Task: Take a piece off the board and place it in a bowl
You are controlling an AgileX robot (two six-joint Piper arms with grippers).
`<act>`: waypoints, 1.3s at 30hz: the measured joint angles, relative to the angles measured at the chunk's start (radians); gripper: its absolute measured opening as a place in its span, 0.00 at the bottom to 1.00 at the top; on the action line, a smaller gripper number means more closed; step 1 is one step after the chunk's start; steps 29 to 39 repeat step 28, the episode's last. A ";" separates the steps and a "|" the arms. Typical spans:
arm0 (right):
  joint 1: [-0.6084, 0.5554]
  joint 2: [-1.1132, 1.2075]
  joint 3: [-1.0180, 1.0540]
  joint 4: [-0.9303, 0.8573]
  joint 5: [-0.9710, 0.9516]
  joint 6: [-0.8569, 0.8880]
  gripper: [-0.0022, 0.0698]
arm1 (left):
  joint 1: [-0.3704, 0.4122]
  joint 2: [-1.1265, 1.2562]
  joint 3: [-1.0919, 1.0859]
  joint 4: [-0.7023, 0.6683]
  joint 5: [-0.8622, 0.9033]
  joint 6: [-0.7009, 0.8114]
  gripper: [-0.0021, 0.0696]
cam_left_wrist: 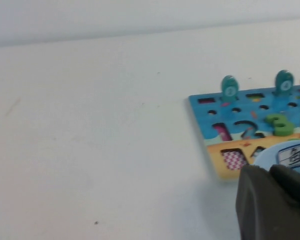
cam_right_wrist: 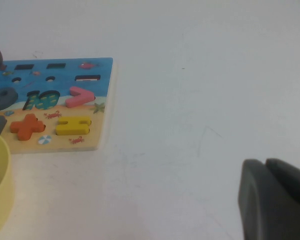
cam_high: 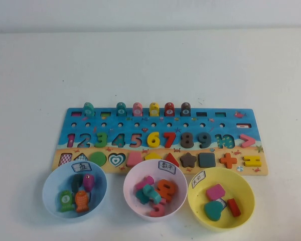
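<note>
White tabletop bears the board [cam_high: 158, 138]; the teal 2 [cam_high: 84, 140] sits near its left end. Left gripper [cam_left_wrist: 270, 172] and right gripper [cam_right_wrist: 265, 165] appear closed — descend squarely, then carry to the pink bowl [cam_high: 132, 198].

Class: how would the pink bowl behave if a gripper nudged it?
Pink bowl looks thin plastic, so probably light and apt to slide. Its loose pieces would likely shift. Low and wide: tipping seems unlikely. Left gripper sits by the board's left end, right gripper beyond its right.

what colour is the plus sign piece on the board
Orange, seen best in the high view: the plus sign piece sits in the sandy strip of the board.
</note>
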 joint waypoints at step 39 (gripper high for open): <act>-0.001 0.000 0.000 0.000 0.000 0.000 0.01 | 0.085 -0.123 0.002 0.008 0.251 0.002 0.03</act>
